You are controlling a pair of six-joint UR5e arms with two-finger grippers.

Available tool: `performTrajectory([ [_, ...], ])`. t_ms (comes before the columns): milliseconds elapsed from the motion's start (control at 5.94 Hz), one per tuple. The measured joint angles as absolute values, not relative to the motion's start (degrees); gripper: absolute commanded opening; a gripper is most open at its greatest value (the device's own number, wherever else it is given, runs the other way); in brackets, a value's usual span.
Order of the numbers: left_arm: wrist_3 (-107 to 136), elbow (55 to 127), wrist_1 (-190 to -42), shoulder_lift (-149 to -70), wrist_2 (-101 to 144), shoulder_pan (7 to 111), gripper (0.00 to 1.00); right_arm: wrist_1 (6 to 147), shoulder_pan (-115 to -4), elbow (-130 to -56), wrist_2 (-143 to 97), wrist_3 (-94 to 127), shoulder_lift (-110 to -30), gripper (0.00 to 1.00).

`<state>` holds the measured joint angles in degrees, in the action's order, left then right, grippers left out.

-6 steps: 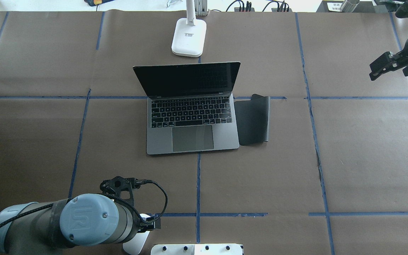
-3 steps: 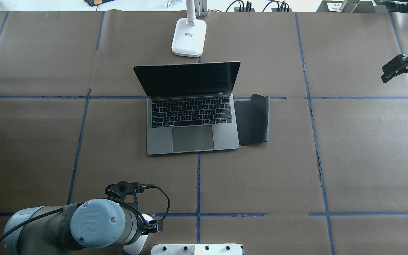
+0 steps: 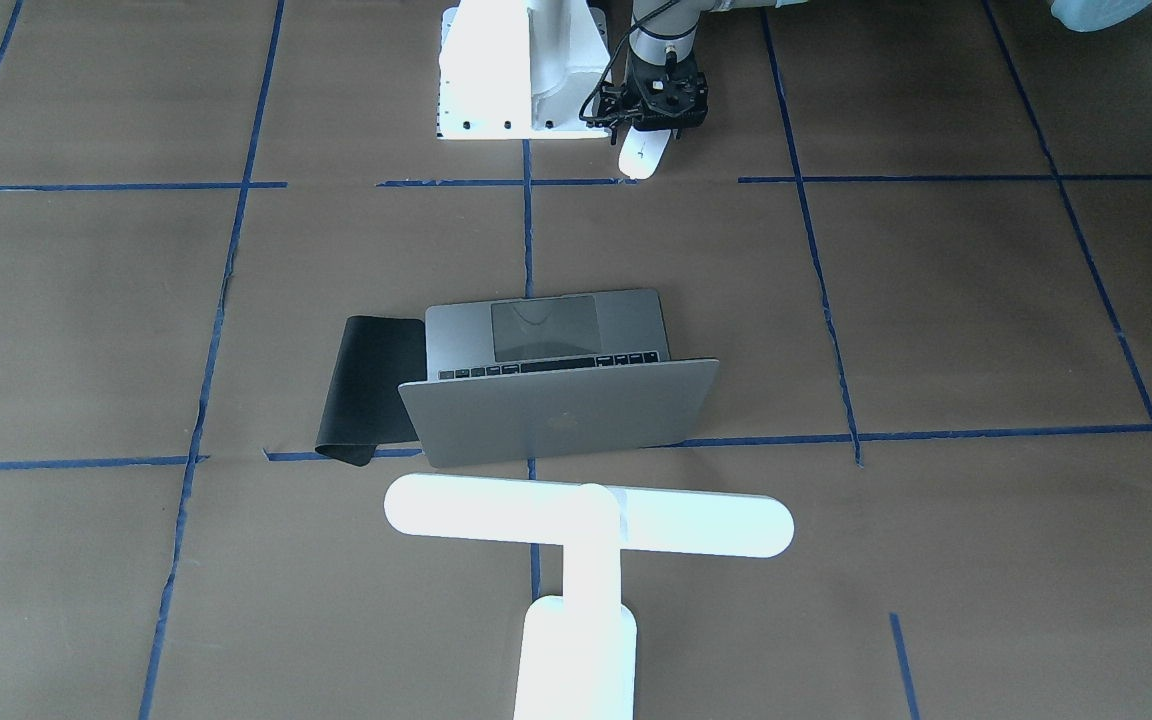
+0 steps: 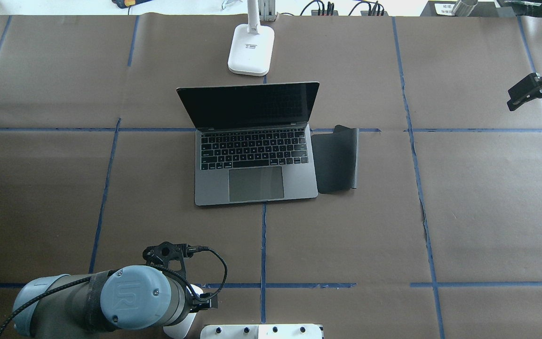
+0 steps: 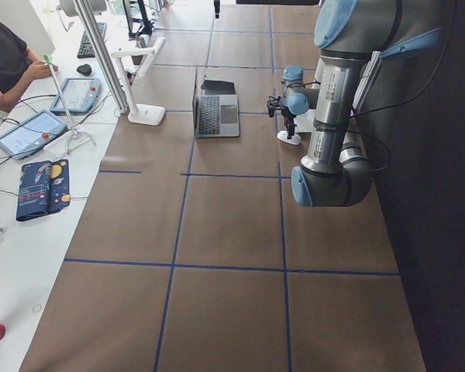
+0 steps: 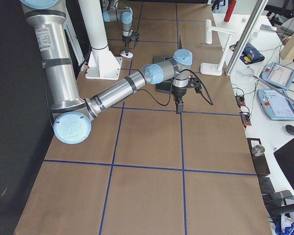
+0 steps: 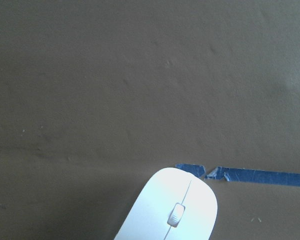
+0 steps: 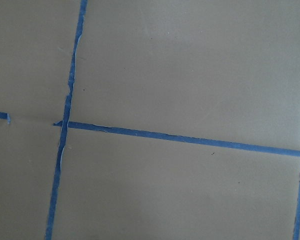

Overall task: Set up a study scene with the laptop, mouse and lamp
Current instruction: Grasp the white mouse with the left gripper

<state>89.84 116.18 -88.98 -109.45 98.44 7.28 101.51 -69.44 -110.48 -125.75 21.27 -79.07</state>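
the left gripper [image 3: 658, 125] sits low at the near edge of the table [image 4: 40, 188], beside the white robot mount [image 4: 261, 331], directly over the mouse [image 3: 642, 156]. in the overhead view the arm's grey wrist hides most of the gripper, and only a sliver of the mouse shows under it; in the front-facing view the mouse's free end sticks out below the black gripper body. whether the fingers are closed on the mouse or merely above it — i cannot tell. the left wrist camera shows the front of the mouse, with its scroll button, lying on the brown paper just short of a torn strip of blue tape [image 7: 250, 175].

further along, in the middle of the table, the laptop [image 4: 254, 155] stands open, screen dark, keyboard and trackpad facing the robot. behind it, at the far edge, stands the lamp [image 4: 251, 49], upright on its base, its long bar crossing just beyond the laptop's lid in the front-facing view. touching the laptop's right side lies a black mat [image 4: 337, 159], one far corner curled up.

at the far right, the right gripper [image 4: 522, 93] hangs above bare paper, well apart from everything — its jaws are wide open with nothing between them.
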Motion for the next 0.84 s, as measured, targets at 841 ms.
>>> performTrajectory([
  [841, 89.6, 114.1, -91.5, -109.1, 98.4, 7.4, 1.0, 101.5, -69.4, -110.4, -125.7, 21.3, -79.0, 1.0],
])
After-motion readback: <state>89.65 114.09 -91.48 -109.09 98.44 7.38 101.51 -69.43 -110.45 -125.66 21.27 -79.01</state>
